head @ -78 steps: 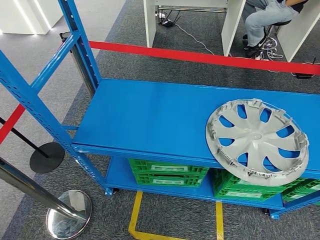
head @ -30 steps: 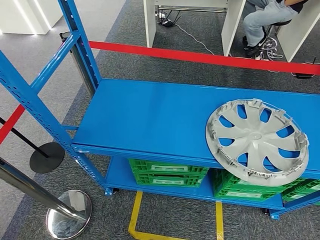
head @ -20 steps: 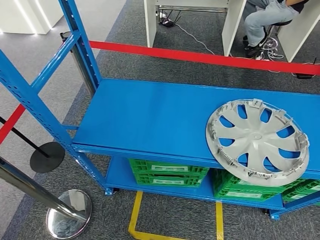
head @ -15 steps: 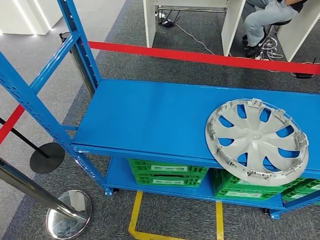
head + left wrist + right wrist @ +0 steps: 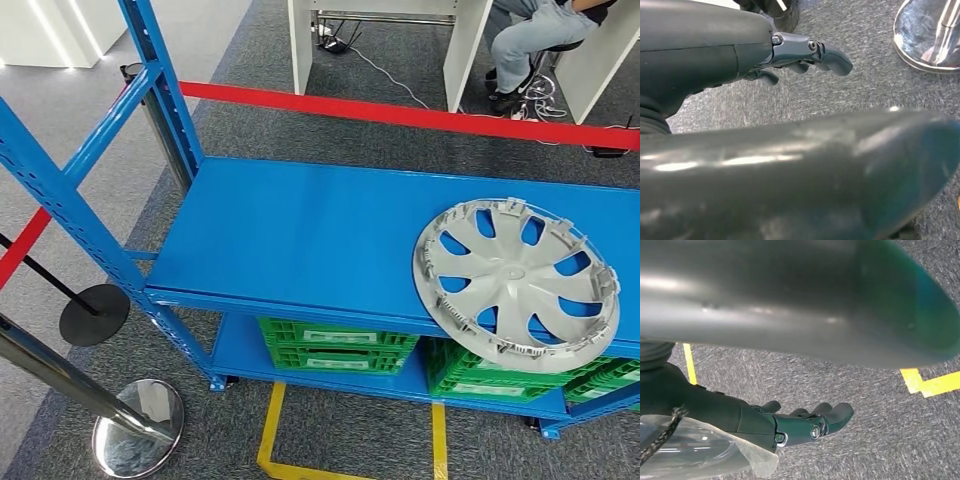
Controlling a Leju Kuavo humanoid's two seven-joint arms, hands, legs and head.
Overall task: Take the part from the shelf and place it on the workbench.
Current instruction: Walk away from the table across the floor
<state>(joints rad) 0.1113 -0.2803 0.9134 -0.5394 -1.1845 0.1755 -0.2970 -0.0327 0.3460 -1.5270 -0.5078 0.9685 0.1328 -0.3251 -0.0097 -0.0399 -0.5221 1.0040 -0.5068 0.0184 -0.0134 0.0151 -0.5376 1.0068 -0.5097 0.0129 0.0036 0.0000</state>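
You have the blue shelf [image 5: 302, 235] ahead; the grey wheel cover [image 5: 515, 282] lies flat at its right end, overhanging the front edge. Your left hand [image 5: 798, 52] and right hand [image 5: 802, 422] hang over carpet, fingers extended, holding nothing.

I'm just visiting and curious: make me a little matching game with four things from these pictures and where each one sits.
Things:
1. hubcap
2. green crates
3. red barrier tape
4. yellow floor tape

Places:
A. on the carpet in front of the shelf
B. stretched behind the shelf
C. on the top blue deck, right end, overhanging the front edge
D. on the lower deck

Pairs: 1-C, 2-D, 3-B, 4-A
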